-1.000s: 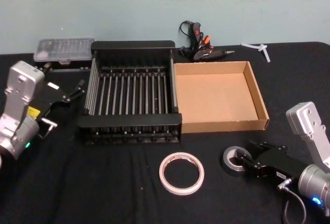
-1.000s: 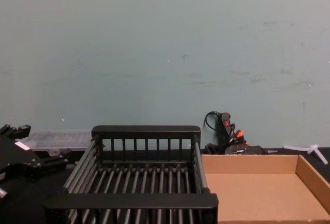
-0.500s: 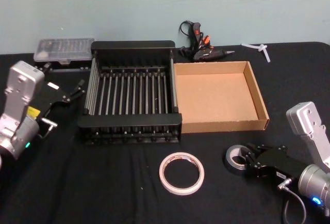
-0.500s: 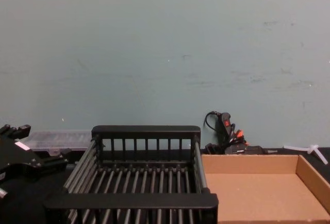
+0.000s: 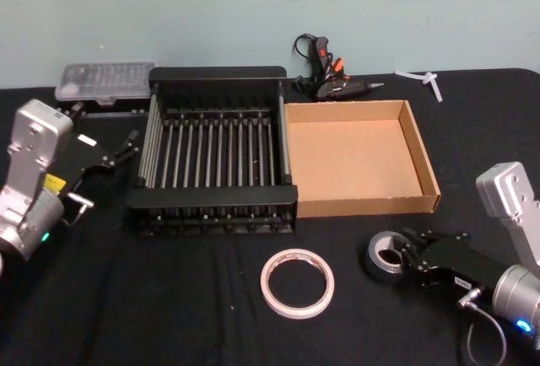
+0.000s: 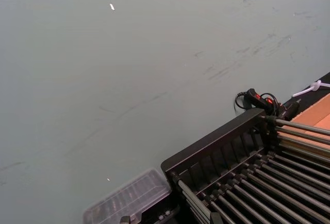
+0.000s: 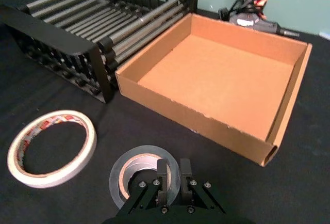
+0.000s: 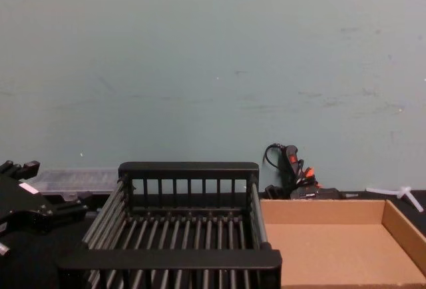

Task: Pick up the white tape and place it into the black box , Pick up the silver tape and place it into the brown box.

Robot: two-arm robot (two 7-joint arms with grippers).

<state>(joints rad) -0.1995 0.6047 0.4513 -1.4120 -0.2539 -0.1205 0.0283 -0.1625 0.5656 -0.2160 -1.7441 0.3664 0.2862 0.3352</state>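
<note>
The silver tape [image 5: 374,252] is being lifted just off the black cloth in front of the brown box [image 5: 354,159]. My right gripper [image 5: 403,252] is at its right side. In the right wrist view the right gripper [image 7: 174,175] is shut on the silver tape [image 7: 117,180], one finger inside the ring and one outside its wall. The white tape [image 5: 265,283] lies flat to the left, in front of the black box [image 5: 211,191], and it also appears in the right wrist view [image 7: 91,140]. Both boxes hold nothing. My left gripper [image 5: 126,147] is parked beside the black box's left wall.
A black and orange glue gun [image 5: 325,75] lies behind the boxes by the wall. A clear plastic case [image 5: 105,79] sits at the back left, and a small white plastic piece [image 5: 426,79] at the back right. Black cloth covers the table.
The right gripper's fingers have closed onto the silver tape's wall, and the right wrist has risen slightly. The left arm has not moved.
</note>
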